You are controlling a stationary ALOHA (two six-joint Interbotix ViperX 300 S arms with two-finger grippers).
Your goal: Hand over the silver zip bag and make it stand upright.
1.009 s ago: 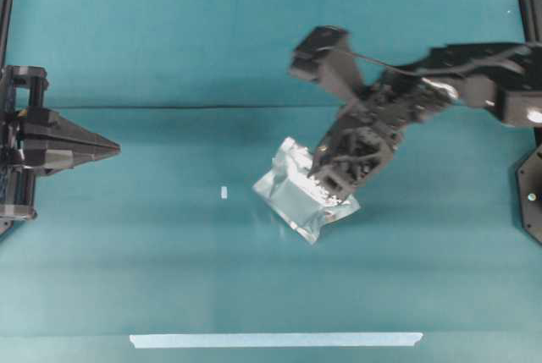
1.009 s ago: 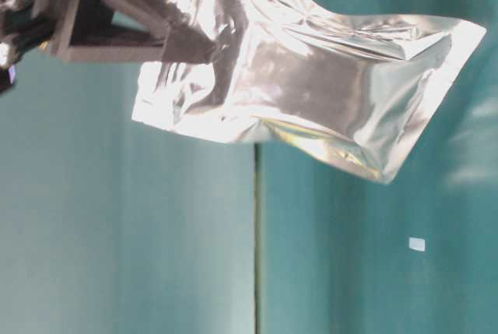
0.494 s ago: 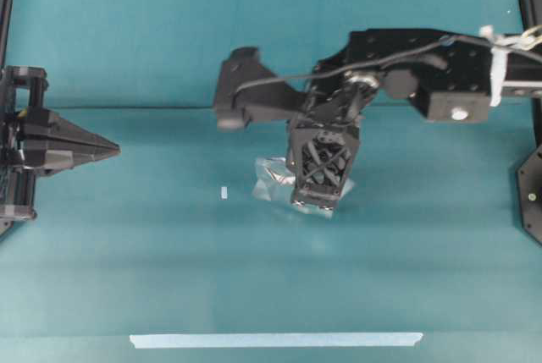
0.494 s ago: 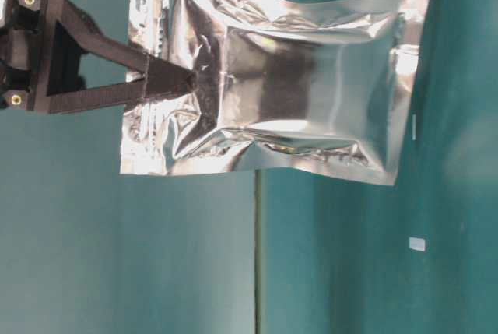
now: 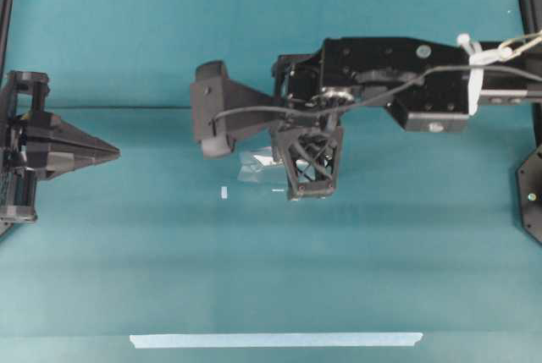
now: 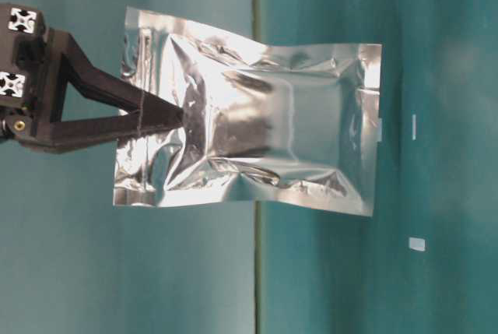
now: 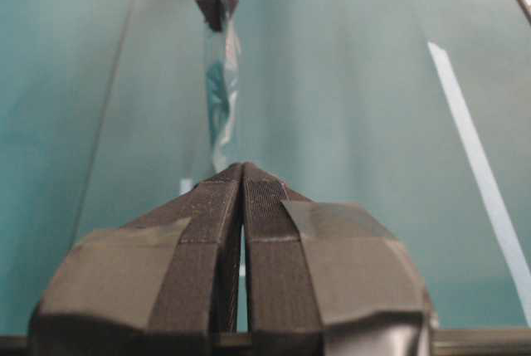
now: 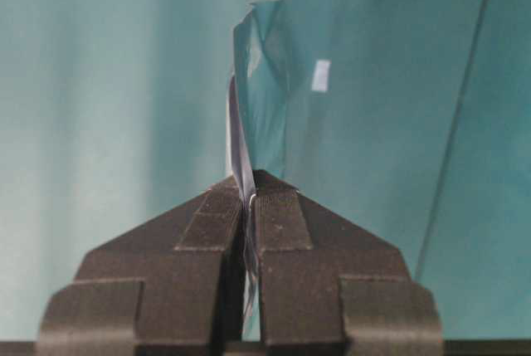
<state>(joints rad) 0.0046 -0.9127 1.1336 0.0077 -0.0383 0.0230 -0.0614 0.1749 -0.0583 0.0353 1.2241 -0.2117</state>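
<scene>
Hanging from the right gripper (image 8: pixel 249 198), the bag (image 6: pixel 249 143) is clear of the table (image 5: pixel 271 278), pinched at its wider end between jaws closed tight on the foil. Its long axis drops straight away from those fingertips; in the overhead view it shows only as a thin sliver of silver just beside the gripper, so it hangs edge-on, roughly vertical. The left gripper (image 7: pixel 241 175) waits well apart from the bag, at the table's far left in the overhead view, jaws pressed together and holding nothing. Its wrist camera looks straight down the bag's thin edge, so the bag lies dead ahead of it, sheet in line with its own jaw seam. The handover looks not yet begun: the left gripper would have to open and close the gap. No containers anywhere, just a tape strip (image 5: pixel 275 340) near the table's front edge and a small white tag (image 5: pixel 223 193) just beside the bag.
</scene>
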